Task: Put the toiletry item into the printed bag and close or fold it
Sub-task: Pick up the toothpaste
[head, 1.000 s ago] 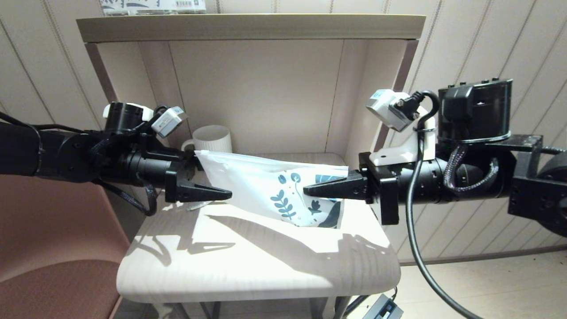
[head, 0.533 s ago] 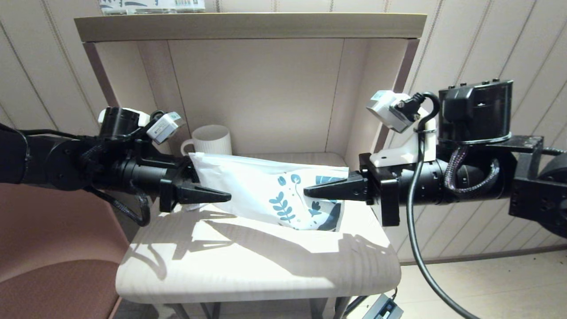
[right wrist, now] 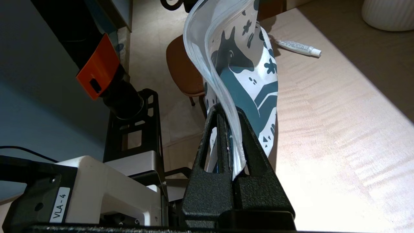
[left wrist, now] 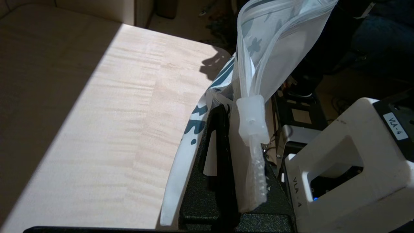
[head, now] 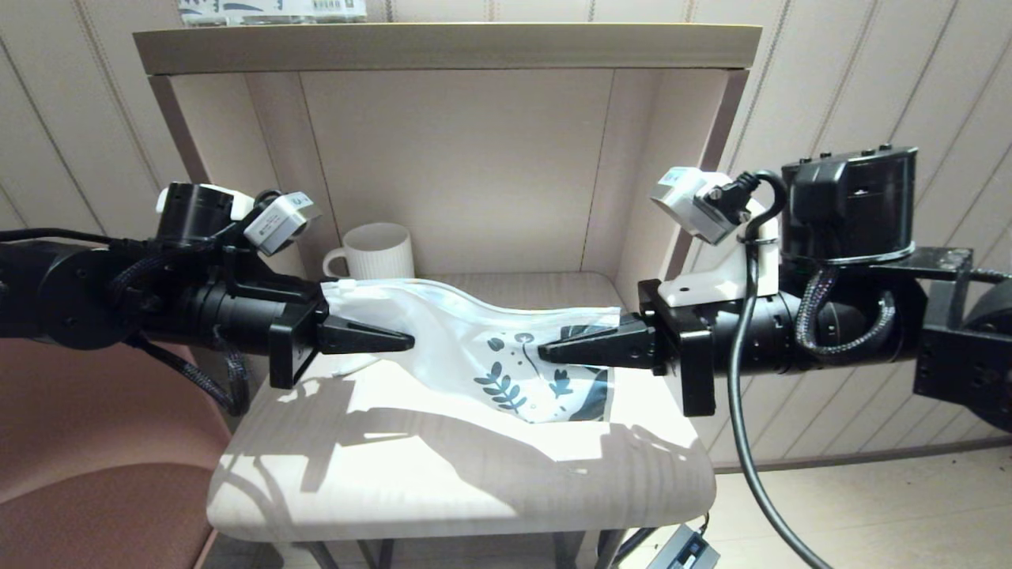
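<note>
Now I had the printed bag [head: 474,348] stretched between both arms above the pale wooden surface [head: 443,474]. My left tool [head: 395,341] was clenched on the plain white end, near the slider [left wrist: 250,119] at the zip top; from the left wrist camera I saw the bag's edge pinched between the black fingers [left wrist: 220,145]. My right tool [head: 553,352] was clamped on the opposite end, the one printed with blue-teal leaves and flowers, and the right wrist camera showed the plastic caught tight between its fingers [right wrist: 255,152]. The bag sagged a little in the middle and hung off the surface, casting a shadow below it.

The toiletry item [right wrist: 299,48] was not in the bag. It lay flat on the surface beyond the bag's plain end, on the left tool's side, just beside the bag and apart from both tools. A white ribbed mug [head: 379,251] stood at the back of the alcove, near the left arm, under the shelf top [head: 443,47].
</note>
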You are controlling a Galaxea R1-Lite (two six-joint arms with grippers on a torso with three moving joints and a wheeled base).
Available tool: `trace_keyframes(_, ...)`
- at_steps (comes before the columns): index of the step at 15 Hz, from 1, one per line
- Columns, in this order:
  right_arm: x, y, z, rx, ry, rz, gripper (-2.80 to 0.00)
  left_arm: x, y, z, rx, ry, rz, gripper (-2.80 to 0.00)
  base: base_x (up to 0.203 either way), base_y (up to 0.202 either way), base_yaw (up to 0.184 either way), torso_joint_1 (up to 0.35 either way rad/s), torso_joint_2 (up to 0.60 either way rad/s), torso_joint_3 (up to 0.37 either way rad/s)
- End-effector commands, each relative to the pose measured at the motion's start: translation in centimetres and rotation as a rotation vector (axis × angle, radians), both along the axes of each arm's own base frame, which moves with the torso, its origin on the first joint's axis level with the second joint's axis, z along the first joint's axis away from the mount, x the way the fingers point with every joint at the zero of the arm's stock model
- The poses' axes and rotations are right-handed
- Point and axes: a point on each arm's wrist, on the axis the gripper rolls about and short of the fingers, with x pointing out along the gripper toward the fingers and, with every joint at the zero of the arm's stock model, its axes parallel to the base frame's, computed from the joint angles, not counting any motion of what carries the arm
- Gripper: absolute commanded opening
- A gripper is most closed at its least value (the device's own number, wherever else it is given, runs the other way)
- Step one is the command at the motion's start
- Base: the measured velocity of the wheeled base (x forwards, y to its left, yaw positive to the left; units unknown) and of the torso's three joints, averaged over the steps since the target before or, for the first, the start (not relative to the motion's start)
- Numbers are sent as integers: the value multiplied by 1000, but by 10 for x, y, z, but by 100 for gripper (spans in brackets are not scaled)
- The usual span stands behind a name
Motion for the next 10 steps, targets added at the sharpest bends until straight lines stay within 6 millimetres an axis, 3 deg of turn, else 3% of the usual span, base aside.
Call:
trace_keyframes(1, 2, 1, -2, -2, 3, 4, -280, -2, 0, 2, -6, -8, -8, -280, 0, 0, 0, 0, 0, 0)
trace_keyframes(10, 25, 44, -15, -25, 30, 57, -280, -11, -30, -3, 3, -8, -104, -280, 0, 0, 0, 0, 0, 0)
